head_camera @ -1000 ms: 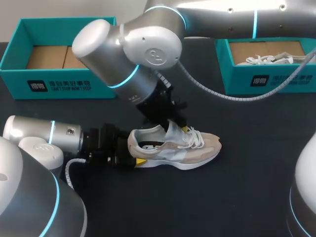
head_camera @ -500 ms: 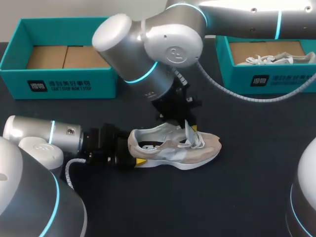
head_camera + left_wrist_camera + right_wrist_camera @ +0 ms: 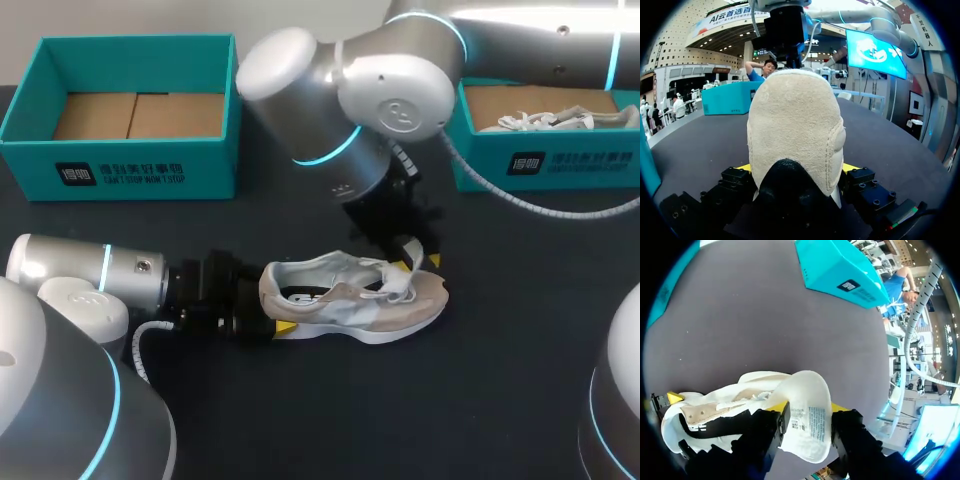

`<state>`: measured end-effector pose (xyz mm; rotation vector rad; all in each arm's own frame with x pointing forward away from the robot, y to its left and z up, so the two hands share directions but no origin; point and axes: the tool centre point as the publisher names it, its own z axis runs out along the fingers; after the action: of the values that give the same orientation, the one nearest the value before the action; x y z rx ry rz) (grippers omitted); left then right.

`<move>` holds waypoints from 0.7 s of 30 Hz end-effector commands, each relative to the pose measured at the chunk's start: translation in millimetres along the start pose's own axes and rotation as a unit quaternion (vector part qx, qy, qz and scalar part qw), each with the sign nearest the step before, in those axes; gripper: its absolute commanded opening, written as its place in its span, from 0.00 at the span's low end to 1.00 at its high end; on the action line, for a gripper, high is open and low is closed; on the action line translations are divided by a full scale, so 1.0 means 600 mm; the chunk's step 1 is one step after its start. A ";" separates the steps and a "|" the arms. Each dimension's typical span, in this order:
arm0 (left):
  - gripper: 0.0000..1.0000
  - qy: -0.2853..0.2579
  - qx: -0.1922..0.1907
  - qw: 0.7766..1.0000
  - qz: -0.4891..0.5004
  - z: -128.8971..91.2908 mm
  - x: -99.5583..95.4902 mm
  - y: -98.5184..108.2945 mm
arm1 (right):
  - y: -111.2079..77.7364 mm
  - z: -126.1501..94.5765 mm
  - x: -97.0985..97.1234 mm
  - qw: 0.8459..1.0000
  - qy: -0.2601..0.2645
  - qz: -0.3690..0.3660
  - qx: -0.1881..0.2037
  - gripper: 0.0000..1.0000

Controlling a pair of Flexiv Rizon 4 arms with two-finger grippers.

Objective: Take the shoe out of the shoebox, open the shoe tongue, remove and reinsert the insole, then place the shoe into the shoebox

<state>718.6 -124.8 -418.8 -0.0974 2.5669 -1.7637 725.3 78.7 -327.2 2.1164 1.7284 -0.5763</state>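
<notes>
Rightward across mid-frame went the right pincer (image 3: 807, 411), clamped on the tongue (image 3: 810, 390); left pincer (image 3: 796, 169) grips the shoe (image 3: 350, 300) by its heel, lower left.

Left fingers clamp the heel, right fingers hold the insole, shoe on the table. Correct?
Not the insole: the right fingers hold the tongue, per the right wrist view. Left fingers do clamp the heel, shoe on the table.
</notes>
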 end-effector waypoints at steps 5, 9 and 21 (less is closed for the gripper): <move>0.00 0.001 -0.002 1.000 0.000 -0.001 0.000 0.007 | -0.017 0.025 -0.014 0.997 -0.002 0.082 0.012 0.45; 0.00 0.001 -0.002 1.000 0.000 -0.001 0.000 0.007 | -0.027 0.041 -0.017 0.995 0.002 0.095 0.022 0.48; 0.00 0.001 -0.002 1.000 0.000 -0.001 0.000 0.007 | -0.032 0.062 -0.011 0.994 0.015 0.099 0.040 0.69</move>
<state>718.6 -124.7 -418.8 -0.0973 2.5670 -1.7637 706.2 57.8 -355.5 2.2186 1.7122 -0.6171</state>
